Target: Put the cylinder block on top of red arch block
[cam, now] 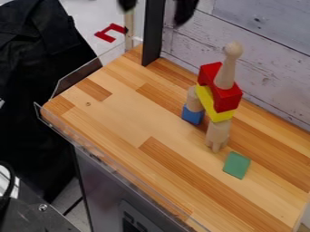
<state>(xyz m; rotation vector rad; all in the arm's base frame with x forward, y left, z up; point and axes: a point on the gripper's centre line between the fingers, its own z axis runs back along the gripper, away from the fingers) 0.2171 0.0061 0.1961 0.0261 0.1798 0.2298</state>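
From where I stood, the gripper (156, 6), fingers wide apart, appeared upper left of the red arch block (227, 100). The knob-topped cylinder block (225, 71) stood upright on that arch. Below the arch: yellow block (213, 108), plain wooden cylinder (193, 99) on blue block (192, 115), notched wooden block (218, 132). Nearer me lay a green block (237, 165); left of the arch rose a black post (153, 34).

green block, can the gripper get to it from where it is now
Probably yes: the green block lies with nothing on it and bare wood to its left, and the gripper is open. The tall stack stands close by, though, so a path around it looks safer.
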